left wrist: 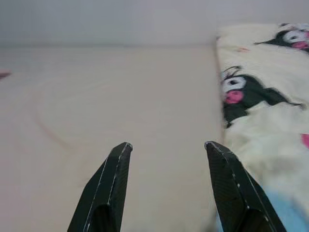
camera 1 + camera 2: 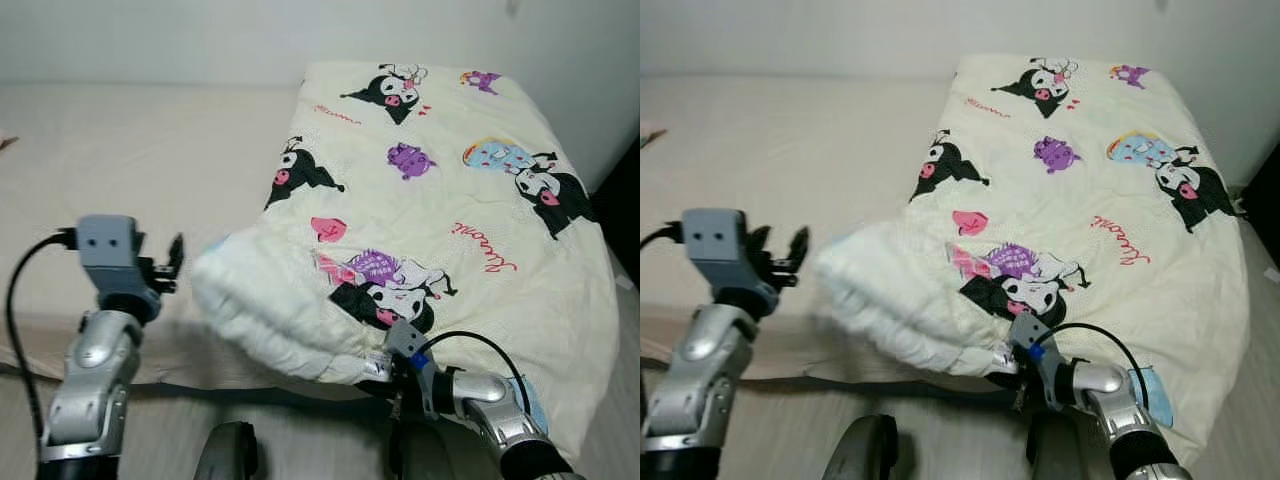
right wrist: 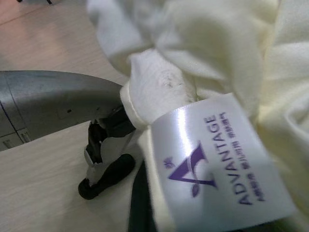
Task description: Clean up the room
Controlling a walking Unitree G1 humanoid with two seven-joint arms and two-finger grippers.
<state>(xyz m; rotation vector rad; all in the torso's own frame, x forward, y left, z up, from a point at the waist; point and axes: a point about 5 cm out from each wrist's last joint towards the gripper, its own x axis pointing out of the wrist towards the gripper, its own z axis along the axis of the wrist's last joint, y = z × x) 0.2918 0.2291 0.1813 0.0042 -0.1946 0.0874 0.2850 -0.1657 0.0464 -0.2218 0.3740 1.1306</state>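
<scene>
At the lower centre of the head view, the right gripper (image 2: 385, 368) has its jaws clenched on the near edge of the cartoon-print blanket (image 2: 440, 190), just beside its sewn label (image 3: 217, 159). That blanket covers the right half of the bed (image 2: 150, 170), its near left corner bunched and folded over. Left of the fold, the left gripper (image 2: 172, 262) hovers with jaws spread, holding nothing. To spread the cover well, I judge the free jaws should pinch the bunched edge (image 2: 240, 300), then both arms draw it flat towards the bare left side, keeping tension even.
</scene>
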